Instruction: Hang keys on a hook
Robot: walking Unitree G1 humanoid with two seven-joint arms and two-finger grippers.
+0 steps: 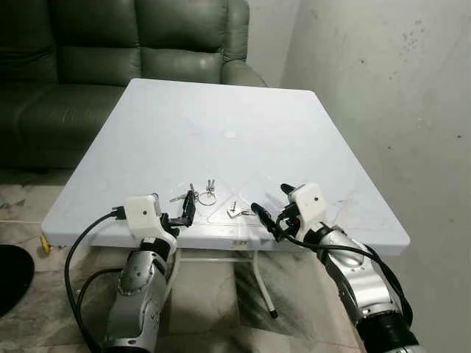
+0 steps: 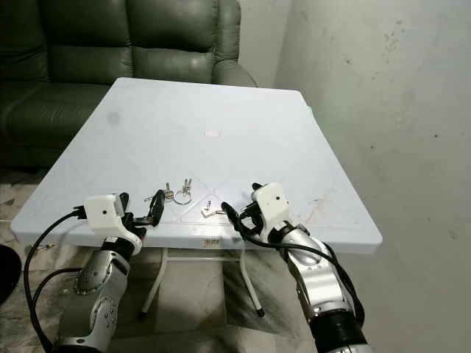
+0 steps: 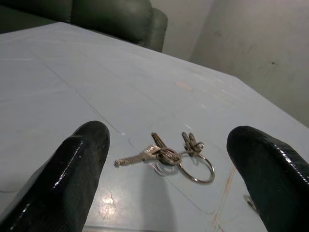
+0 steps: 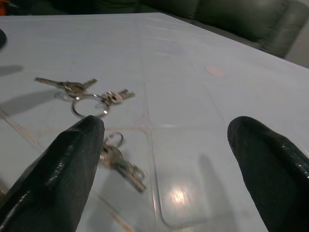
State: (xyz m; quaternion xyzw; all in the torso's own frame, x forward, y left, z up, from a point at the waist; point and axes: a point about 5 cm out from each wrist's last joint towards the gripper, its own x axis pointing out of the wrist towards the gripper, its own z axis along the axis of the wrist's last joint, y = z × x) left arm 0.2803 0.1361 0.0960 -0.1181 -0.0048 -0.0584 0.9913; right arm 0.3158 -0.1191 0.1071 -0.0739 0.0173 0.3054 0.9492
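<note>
- Table point(image 1: 221, 110), white; sofa point(image 1: 110, 44) beyond at 12 o'clock.
- Keys point(image 1: 200, 194) on a ring lie flat near the table's front edge, between the grippers.
- Small key point(image 1: 237, 211) lies at 4 o'clock from the keys, just apart.
- Left gripper point(image 1: 185, 211) at 7 o'clock of the keys, fingers wide, empty.
- Right gripper point(image 1: 274, 209) at 3 o'clock of the small key, fingers wide, empty.

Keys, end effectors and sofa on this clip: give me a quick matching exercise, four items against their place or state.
Items:
1. key ring bunch
2. small loose keys
3. left end effector
4. sofa

Places or states:
A. beyond the table's far edge
B. open, at the near edge, close to the bunch
C. flat on the table, nearer the right end effector
D. flat on the table, large ring attached

Pairs: 1-D, 2-C, 3-B, 4-A
</note>
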